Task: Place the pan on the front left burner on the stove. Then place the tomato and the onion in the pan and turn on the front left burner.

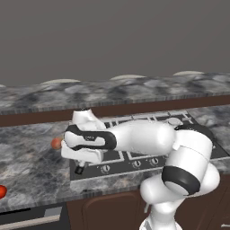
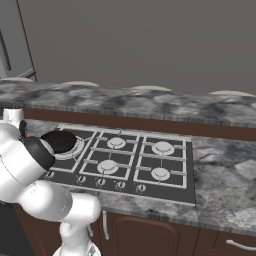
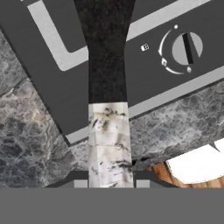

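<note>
The claw [image 3: 110, 181] is pinching the pale tip of the pan [image 2: 59, 140] handle. The pan is held just above the front left burner [image 2: 71, 148] of the stove [image 2: 165, 175]. Letting go roughly could tip it. The onion [image 1: 55, 143] and tomato [image 1: 2, 191] are waiting on the counter [image 1: 31, 166], left of the stove.

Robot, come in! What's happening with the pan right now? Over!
Gripper shut on pan handle. Pan held over front left burner. Onion waiting on counter. Nothing blocking.
</note>
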Motion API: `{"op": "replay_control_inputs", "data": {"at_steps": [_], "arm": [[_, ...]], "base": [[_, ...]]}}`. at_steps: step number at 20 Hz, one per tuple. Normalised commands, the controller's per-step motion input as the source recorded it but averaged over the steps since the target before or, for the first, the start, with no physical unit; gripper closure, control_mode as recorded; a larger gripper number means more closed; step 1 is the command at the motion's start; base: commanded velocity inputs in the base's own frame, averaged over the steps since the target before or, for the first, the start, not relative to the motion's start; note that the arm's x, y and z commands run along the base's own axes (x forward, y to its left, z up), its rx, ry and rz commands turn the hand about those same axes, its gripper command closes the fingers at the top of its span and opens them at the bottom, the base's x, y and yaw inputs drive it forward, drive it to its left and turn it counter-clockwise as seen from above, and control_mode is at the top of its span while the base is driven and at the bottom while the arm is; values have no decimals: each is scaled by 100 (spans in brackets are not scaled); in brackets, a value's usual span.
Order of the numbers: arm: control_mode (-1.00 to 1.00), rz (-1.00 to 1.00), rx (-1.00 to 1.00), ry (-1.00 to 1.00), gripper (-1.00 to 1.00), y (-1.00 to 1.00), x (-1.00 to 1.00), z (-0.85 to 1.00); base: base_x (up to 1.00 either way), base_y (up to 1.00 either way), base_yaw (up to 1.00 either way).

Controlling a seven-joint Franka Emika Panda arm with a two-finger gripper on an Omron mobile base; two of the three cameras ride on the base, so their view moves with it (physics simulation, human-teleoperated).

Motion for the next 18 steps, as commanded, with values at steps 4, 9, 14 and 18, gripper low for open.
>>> {"op": "replay_control_inputs", "data": {"at_steps": [4,9,14,18], "arm": [[-100,-2,0,16,100,-1,32,0],[-100,0,0,7,100,0,28,0],[-100,0,-2,0,100,0,20,-10],[-100,-1,0,0,100,0,1,-25]], "base": [[0,0,0],[0,0,0],[0,0,0],[0,0,0]]}}
